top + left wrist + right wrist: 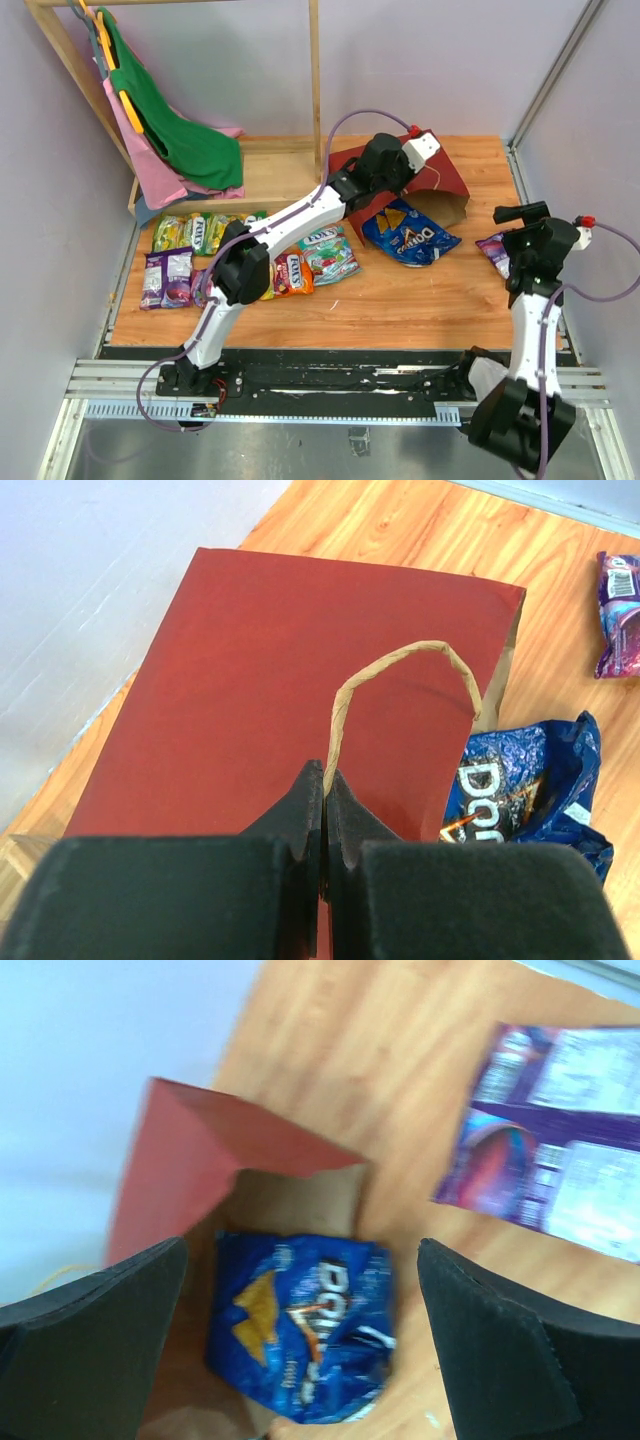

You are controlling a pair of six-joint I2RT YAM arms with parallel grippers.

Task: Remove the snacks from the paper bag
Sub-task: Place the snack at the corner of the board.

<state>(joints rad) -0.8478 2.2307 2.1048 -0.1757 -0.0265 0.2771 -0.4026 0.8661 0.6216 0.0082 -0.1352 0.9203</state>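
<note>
Wood-grain table [420,300] fills the cell, with pale walls around it and a wooden rack [315,70] at the far left carrying a green cloth [195,140] and a pink cloth [150,165] on hangers.

At the far middle lies the bag [445,175] on its side, dark red face up, its brown mouth turned toward the near right. The left arm reaches across to it. The left gripper [323,785] is pinched tight on one end of the tan handle [400,665], which loops up over the red paper.

Just at the mouth sits the blue Doritos bag [410,238], crumpled and mostly out on the wood (whether its far end is under the bag's edge I cannot tell).

The right gripper [302,1255] hangs above the table's right side with its jaws spread wide and nothing between them. In its wrist view the Doritos bag lies below the gap and a purple packet [560,1130] lies to the right. That packet rests alone near the right edge, apart from the Doritos bag.

On the left half lie the other snacks: green and yellow packets [200,233] in a far row, purple packets [167,278] at the near left, an orange-red one [293,272] and a teal one [330,255] beside the left arm's forearm. All of them are flat on the wood, the teal one close beside the bag.
</note>
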